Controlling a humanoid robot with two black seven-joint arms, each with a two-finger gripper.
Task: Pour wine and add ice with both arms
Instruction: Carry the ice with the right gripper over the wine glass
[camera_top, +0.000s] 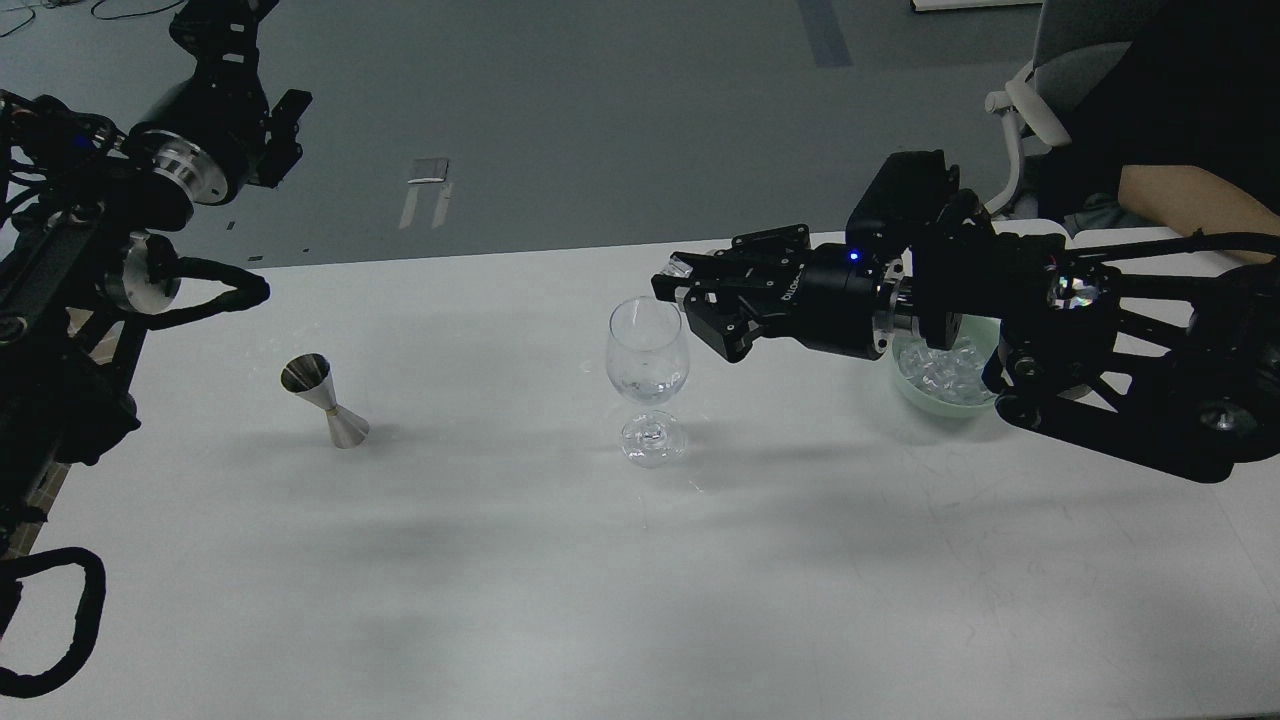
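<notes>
A clear stemmed wine glass (647, 378) is seen upright near the middle of the white table (560, 580), with a little clear ice (648, 385) low in its bowl. The black right gripper (683, 284) is held just beside the glass rim, clenched on a clear ice cube (681, 268), while more ice cubes (938, 372) lie in the pale green bowl (940, 405) under the arm. The left gripper (285, 135) is raised well apart, its state cannot be told, and a steel double-cone jigger (325, 400) is placed left of the glass.

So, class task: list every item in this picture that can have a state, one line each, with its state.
wine glass: upright, bit of clear content at the bottom
jigger: standing upright, untouched
green bowl: upright, holding ice
right gripper: at the glass rim, something clear between its fingers
left gripper: raised off the table, open or shut unclear
</notes>
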